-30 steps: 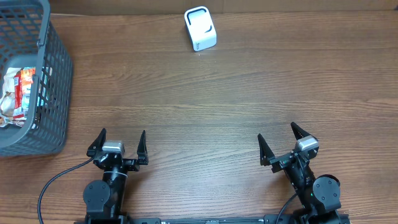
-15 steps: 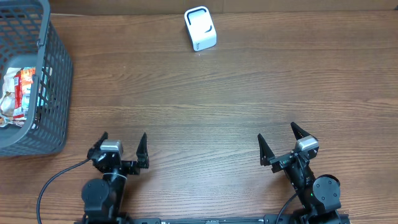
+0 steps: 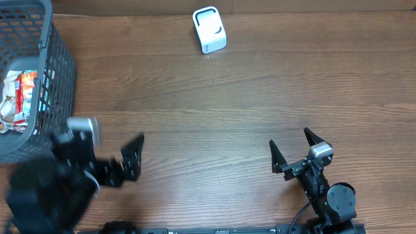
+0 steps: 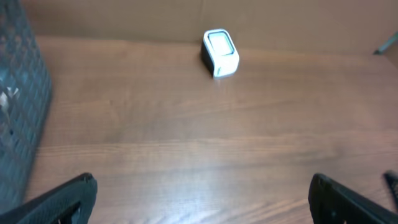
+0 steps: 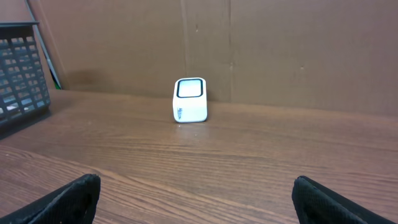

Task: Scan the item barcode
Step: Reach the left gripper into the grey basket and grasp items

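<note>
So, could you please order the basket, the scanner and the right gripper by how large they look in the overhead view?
1. basket: largest by far, though cut off by the frame edge.
2. right gripper, fingers spread.
3. scanner: smallest.

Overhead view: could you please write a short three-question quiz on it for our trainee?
1. True or false: the white scanner stands apart from the grey basket, not touching it.
2. Pick one: the right end effector is A) shut on a packet, B) open and empty, C) out of view.
3. Fill in the blank: the packaged items lie inside the ____.
Key: 1 true; 2 B; 3 basket.
</note>
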`<action>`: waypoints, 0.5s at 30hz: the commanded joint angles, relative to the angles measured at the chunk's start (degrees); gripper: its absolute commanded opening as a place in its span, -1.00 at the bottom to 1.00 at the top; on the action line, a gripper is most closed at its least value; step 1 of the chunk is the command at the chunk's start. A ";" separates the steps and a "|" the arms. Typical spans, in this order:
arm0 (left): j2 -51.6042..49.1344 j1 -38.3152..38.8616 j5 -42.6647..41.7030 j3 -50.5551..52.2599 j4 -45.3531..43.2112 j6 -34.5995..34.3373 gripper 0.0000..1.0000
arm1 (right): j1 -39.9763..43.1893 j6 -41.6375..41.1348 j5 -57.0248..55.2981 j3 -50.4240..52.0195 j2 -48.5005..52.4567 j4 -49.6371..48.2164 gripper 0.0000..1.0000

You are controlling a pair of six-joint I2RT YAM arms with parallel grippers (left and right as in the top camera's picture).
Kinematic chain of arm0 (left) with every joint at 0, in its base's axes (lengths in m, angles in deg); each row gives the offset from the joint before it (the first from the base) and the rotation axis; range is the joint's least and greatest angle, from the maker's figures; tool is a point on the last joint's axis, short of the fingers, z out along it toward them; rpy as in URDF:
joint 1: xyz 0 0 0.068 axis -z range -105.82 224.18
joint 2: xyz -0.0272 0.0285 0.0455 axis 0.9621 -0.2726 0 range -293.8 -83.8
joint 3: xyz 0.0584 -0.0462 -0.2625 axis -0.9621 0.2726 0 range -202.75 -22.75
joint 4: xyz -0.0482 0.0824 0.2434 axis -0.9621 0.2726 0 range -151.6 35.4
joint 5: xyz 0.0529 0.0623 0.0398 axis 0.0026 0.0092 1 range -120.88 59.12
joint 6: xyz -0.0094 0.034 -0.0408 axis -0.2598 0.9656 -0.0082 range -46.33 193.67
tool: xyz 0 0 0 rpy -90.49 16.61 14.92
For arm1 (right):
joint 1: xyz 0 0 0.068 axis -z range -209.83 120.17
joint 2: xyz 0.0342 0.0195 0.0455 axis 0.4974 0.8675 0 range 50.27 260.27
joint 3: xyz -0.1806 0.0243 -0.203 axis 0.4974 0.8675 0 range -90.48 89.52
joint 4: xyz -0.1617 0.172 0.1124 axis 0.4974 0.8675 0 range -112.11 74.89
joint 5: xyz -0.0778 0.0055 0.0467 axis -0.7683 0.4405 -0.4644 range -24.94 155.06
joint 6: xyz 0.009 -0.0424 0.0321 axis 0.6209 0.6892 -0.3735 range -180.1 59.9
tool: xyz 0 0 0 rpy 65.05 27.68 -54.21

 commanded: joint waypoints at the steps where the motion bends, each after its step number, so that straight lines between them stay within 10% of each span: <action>1: -16.35 0.26 -1.42 -20.28 13.14 4.44 1.00 | 0.28 -0.22 0.31 0.61 -0.48 -0.17 1.00; 15: -41.38 -0.72 12.48 -36.92 8.41 14.73 1.00 | 0.28 -0.22 0.31 0.61 -0.48 -0.17 1.00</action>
